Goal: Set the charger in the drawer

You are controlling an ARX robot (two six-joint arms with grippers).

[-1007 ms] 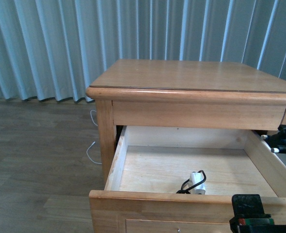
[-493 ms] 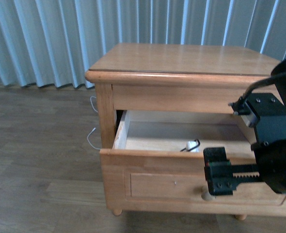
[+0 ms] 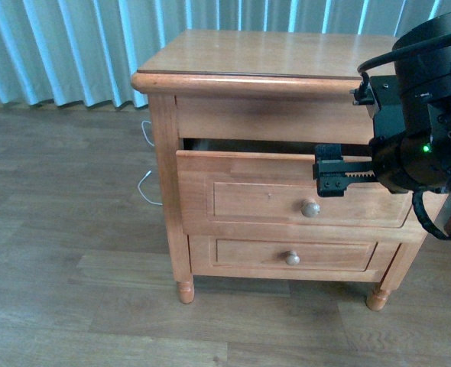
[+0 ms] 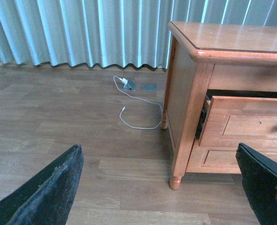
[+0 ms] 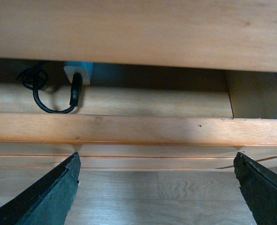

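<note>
- One white cord point(image 4: 137, 114) lies on the floor left of the nightstand point(image 3: 271, 57), close to it.
- Left gripper point(image 4: 159, 187) hangs spread and empty over bare floor.
- Since a second ago the drawer point(image 3: 287, 195) has gone from wide open to nearly shut; a dark slit remains.
- Inside it, the charger point(image 5: 75, 77) rests near the front board, so only the last push seems left.
- Right gripper point(image 5: 157, 187), spread and empty, hovers before the drawer front, just above the knob point(image 3: 310, 208).
</note>
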